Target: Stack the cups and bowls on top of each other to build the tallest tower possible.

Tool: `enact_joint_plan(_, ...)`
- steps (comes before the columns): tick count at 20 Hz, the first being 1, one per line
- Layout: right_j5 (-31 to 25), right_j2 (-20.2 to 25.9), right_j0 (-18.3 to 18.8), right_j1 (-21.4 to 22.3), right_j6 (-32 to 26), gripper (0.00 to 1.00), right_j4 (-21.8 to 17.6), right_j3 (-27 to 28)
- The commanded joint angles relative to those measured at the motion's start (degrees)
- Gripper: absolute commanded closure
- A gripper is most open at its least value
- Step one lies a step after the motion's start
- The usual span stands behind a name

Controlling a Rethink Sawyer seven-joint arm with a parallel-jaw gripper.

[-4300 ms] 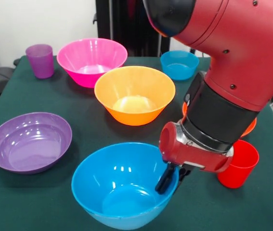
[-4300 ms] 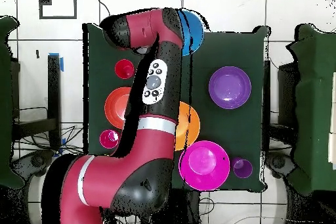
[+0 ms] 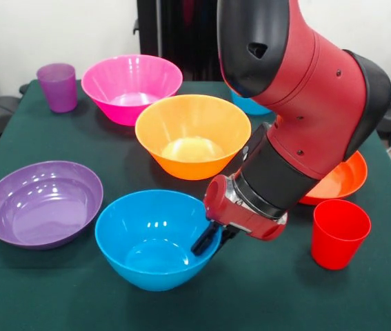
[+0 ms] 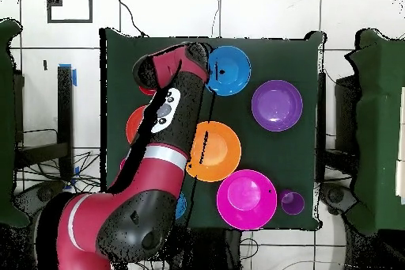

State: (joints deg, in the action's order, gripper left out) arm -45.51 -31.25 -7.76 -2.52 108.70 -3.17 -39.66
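My gripper (image 3: 207, 241) is shut on the right rim of the medium blue bowl (image 3: 150, 241), near the table's front in the front view. I cannot tell whether the bowl rests on the cloth or hangs just above it. In the overhead view the blue bowl (image 4: 228, 70) lies at the top of the table and the arm hides the gripper. The orange bowl (image 3: 192, 134) stands behind the blue one. The purple bowl (image 3: 41, 202) is at the left and the pink bowl (image 3: 132, 86) at the back. A red cup (image 3: 338, 233) stands upright to the right of the arm. A purple cup (image 3: 58, 86) is at the back left.
A red-orange bowl (image 3: 340, 181) lies behind the red cup, partly hidden by the arm. A small blue bowl (image 3: 250, 105) shows just behind the arm at the back. All stand on a dark green table (image 3: 57, 289). The arm covers the table's right middle.
The blue bowl has moved back from the front edge and a little left, with the gripper on its rim. The arm has swung left, uncovering more of the red-orange bowl.
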Motion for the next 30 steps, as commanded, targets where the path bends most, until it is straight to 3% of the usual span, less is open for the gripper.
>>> enact_joint_plan(1, 1.4, 3.5, 1.1, -0.8, 8.1, 1.0, -0.3, -1.6)
enact_joint_plan(8, 1.4, 3.2, 0.9, -0.9, 8.7, 1.0, -0.2, -1.9)
enact_joint_plan(9, 1.5, 3.2, 0.9, -0.9, 8.7, 0.0, -0.1, -1.8)
enact_joint_plan(30, 1.1, 2.6, 0.3, -0.8, 8.4, 0.0, -0.4, -1.9)
